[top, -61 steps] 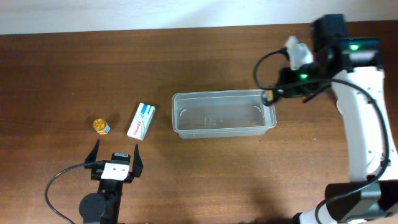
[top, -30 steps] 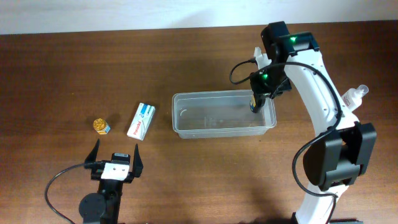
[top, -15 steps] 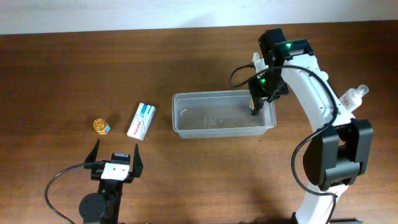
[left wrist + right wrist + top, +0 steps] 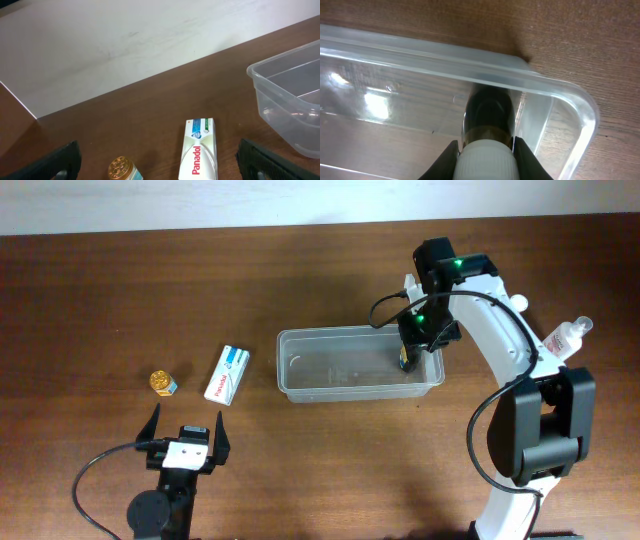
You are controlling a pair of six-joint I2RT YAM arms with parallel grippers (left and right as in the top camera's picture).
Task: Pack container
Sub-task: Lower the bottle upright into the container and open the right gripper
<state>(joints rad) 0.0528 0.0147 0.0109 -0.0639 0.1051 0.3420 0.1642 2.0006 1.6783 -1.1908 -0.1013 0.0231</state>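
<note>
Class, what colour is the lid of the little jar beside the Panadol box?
Gold lid, clearest in the left wrist view.

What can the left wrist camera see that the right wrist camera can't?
Only the left wrist camera shows the white Panadol cardboard box and the small gold-capped bottle. Only the right wrist camera shows the right claw gripping a dark bottle with a white cap. Both show the clear rectangular plastic tub, where that dark bottle is, and the brown wooden table.
</note>
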